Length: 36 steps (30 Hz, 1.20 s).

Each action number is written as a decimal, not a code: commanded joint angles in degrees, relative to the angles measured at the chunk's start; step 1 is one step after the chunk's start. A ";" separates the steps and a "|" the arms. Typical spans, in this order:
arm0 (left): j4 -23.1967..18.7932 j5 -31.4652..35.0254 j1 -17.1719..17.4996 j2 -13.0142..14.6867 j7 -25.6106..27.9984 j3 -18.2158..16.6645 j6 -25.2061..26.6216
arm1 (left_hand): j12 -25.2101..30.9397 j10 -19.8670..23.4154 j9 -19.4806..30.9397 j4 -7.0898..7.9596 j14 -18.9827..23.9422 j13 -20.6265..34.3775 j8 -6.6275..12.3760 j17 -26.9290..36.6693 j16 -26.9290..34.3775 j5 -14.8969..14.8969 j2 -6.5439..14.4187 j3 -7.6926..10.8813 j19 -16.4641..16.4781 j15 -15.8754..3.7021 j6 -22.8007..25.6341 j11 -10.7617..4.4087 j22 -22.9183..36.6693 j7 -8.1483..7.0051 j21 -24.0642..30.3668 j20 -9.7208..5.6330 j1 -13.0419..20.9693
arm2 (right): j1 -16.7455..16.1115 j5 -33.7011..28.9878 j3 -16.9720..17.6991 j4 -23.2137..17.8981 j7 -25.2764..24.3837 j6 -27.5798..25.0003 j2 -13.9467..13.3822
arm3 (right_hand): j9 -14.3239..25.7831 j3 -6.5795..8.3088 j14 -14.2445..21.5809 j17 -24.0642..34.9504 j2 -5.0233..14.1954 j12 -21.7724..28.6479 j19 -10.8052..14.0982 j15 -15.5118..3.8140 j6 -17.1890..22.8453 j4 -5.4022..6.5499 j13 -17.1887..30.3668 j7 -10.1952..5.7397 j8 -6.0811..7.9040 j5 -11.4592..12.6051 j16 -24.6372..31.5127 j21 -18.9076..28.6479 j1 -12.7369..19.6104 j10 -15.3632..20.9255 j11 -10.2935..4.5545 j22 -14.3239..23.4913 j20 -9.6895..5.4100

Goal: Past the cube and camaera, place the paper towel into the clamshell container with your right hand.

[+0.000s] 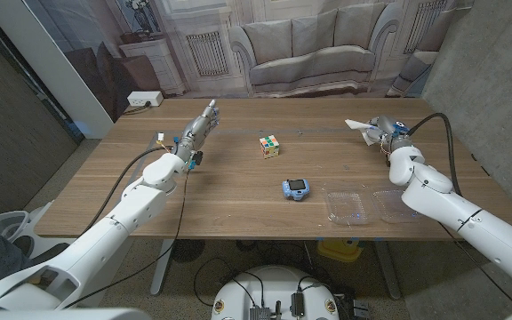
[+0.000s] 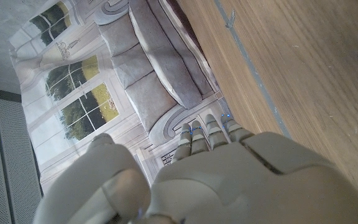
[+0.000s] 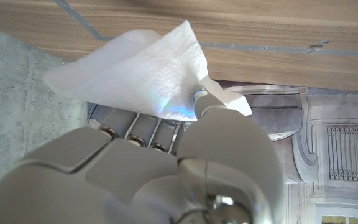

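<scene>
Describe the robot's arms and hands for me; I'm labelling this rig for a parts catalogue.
Both arms are smooth white rounded shells with dark seams at the joints. A black cable runs along the right arm near its wrist, and thin wires show at the left arm's wrist. The left hand and right hand are pale grey-beige, with segmented fingers carrying small blue lights.

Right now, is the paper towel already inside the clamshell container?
No. The right hand holds the paper towel up near the table's far edge, while the clamshell container lies open and empty at the near edge.
</scene>
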 commanded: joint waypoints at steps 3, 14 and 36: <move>-5.90 0.66 2.58 1.16 5.12 -0.98 3.80 | 0.06 0.31 0.10 0.04 0.24 0.25 -0.16 0.20 -0.03 0.02 0.49 -0.19 -0.08 -0.11 0.62 -0.28 0.11 0.03 0.02 -0.29 0.18 | -2.38 3.44 3.31 -1.59 -0.39 5.74 -3.37 | 0.33 0.53 -0.41 0.08 0.03 0.01 -0.34 -6.95 0.56 -0.06 0.24 -0.18 -0.07 -0.06 -0.25 0.46 -0.18 0.52 -0.29 0.14 -7.31; -9.23 1.67 4.06 2.20 7.98 -1.69 5.61 | 0.10 0.45 0.11 0.04 0.40 0.26 -0.11 0.20 0.02 0.01 0.55 -0.30 -0.02 -0.13 0.77 -0.03 0.11 0.00 0.04 -0.28 0.25 | -3.98 4.86 4.88 -1.81 -1.42 11.88 -5.83 | 0.34 0.61 -0.38 0.11 -0.01 -0.22 -0.43 -6.94 1.00 -0.11 0.25 -0.14 -0.13 -0.07 -0.39 0.60 -0.11 0.63 -0.49 0.11 -7.30; -8.69 0.11 3.74 2.04 6.45 -1.95 5.69 | 0.16 0.72 0.11 0.03 0.72 0.26 -0.05 0.20 0.08 0.00 0.64 -0.54 0.16 -0.13 1.04 -0.18 0.10 0.11 0.09 -0.29 0.37 | -11.47 6.49 9.09 -7.45 -5.40 13.92 -9.25 | 0.39 0.71 -0.73 0.14 -0.12 -0.63 -1.14 -6.92 1.42 -0.21 0.28 -0.28 -0.45 -0.10 -0.81 0.68 -0.06 0.98 -0.62 0.03 -7.27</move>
